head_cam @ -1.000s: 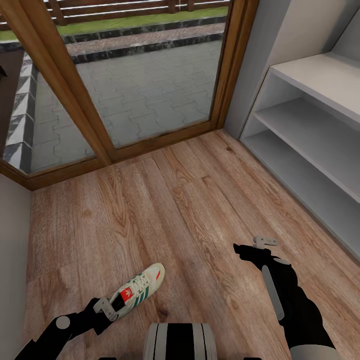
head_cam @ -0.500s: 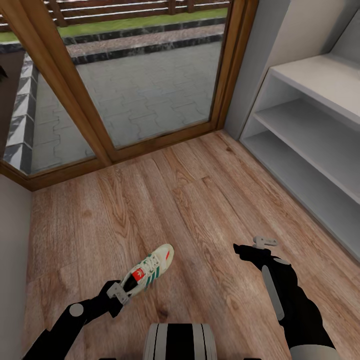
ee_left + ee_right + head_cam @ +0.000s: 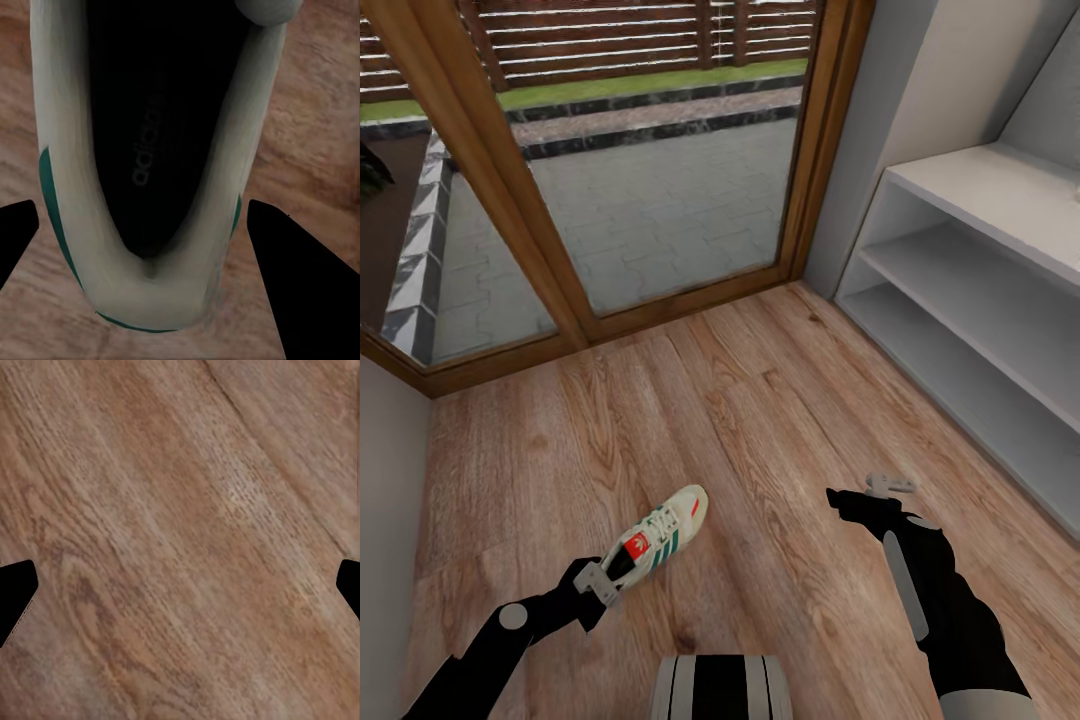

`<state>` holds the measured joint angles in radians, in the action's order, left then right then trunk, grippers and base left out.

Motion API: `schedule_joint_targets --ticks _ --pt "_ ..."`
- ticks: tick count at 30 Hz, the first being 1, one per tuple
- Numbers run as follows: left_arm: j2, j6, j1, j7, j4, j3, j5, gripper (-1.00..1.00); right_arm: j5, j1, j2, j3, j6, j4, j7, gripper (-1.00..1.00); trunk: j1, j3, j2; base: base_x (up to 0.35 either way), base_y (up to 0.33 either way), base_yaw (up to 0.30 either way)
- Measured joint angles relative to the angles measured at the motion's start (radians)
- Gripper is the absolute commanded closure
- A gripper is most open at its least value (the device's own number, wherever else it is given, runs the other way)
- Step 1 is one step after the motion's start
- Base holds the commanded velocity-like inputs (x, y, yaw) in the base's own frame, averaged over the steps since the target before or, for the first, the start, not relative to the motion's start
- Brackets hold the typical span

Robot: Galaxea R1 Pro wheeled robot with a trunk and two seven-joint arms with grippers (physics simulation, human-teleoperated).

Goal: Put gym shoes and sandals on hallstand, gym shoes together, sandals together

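One cream-white gym shoe (image 3: 660, 532) with green stripes and a red patch hangs just over the corridor floor (image 3: 740, 420), toe pointing away from me. My left gripper (image 3: 598, 582) is shut on its heel. In the left wrist view the shoe's dark opening (image 3: 157, 127) lies between the two fingers (image 3: 300, 292). My right gripper (image 3: 882, 489) is open over bare planks (image 3: 180, 540), to the right of the shoe. The pale hallstand (image 3: 1000, 290) with two long open shelves stands along the right wall. The sandals are out of view.
A wood-framed glass door (image 3: 660, 180) closes the far end of the corridor, with paving and grass outside. A grey wall (image 3: 385, 520) runs along the left side. Open floor lies between the shoe and the shelves.
My left gripper has carried the gym shoe up and a little forward-right from where it was a second ago. The camera has since tilted up slightly. The right arm has held still.
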<state>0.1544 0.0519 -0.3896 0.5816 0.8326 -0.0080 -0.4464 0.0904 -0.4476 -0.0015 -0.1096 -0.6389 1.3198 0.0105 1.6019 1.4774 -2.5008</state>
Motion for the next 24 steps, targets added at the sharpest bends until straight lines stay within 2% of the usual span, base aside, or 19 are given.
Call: schedule_joint_targets --ticks 5,7,11,12,14,16,17,19,20,21,23,24 --pt "-0.001 -0.032 0.000 0.000 0.021 0.000 -0.002 1.00 -0.001 -0.001 0.000 0.000 0.000 0.000 0.000 -1.00 -0.005 -0.019 0.008 0.000 0.000 0.000" --pt "-0.001 -0.069 0.000 -0.001 0.040 0.000 0.015 1.00 -0.002 -0.001 0.000 0.000 0.001 0.001 0.000 -1.00 -0.013 -0.025 0.022 0.000 0.000 0.000" --pt "-0.001 -0.117 0.000 -0.001 0.088 0.000 0.077 1.00 -0.007 -0.001 0.000 0.001 0.001 0.002 -0.002 -1.00 -0.029 -0.037 0.050 0.000 0.000 0.000" --pt "-0.001 -0.142 0.000 -0.001 0.115 0.001 0.120 1.00 -0.008 -0.002 0.000 0.002 0.001 0.004 -0.003 -1.00 -0.032 -0.041 0.057 0.000 0.000 0.000" --pt "0.000 -0.150 0.000 -0.001 0.135 0.001 0.135 1.00 -0.008 -0.002 0.000 0.002 0.001 0.003 -0.003 -1.00 -0.040 -0.047 0.071 0.000 0.000 0.000" --pt "0.000 -0.174 0.000 0.000 0.210 0.001 0.195 1.00 -0.009 -0.002 0.000 0.002 0.001 0.003 -0.001 -1.00 -0.048 -0.053 0.085 0.000 0.000 0.000" --pt "0.000 -0.187 0.000 0.000 0.224 0.001 0.200 1.00 -0.009 -0.002 0.000 0.003 0.001 0.003 -0.001 -1.00 -0.052 -0.056 0.092 0.000 0.000 0.000" --pt "0.000 -0.241 0.000 0.000 0.275 0.001 0.221 1.00 -0.009 -0.002 0.000 0.003 0.001 0.003 -0.001 -1.00 -0.059 -0.063 0.106 0.000 0.000 0.000" --pt "0.000 -0.368 0.000 -0.001 0.374 0.001 0.233 1.00 -0.011 -0.001 0.000 0.003 0.001 0.004 0.000 -1.00 -0.063 -0.066 0.113 0.000 0.000 0.000" --pt "0.000 -0.387 0.000 -0.002 0.404 0.001 0.246 1.00 -0.011 -0.002 0.000 0.003 0.001 0.004 0.000 -1.00 -0.067 -0.069 0.120 0.000 0.000 0.000" --pt "0.000 -0.424 0.000 -0.002 0.451 0.001 0.245 1.00 -0.011 -0.002 0.000 0.003 0.001 0.004 -0.001 -1.00 -0.075 -0.075 0.134 0.000 0.000 0.000" --pt "0.000 -0.489 0.000 -0.002 0.510 0.001 0.249 1.00 -0.011 -0.001 0.000 0.003 0.001 0.004 0.000 -1.00 -0.078 -0.078 0.141 0.000 0.000 0.000"
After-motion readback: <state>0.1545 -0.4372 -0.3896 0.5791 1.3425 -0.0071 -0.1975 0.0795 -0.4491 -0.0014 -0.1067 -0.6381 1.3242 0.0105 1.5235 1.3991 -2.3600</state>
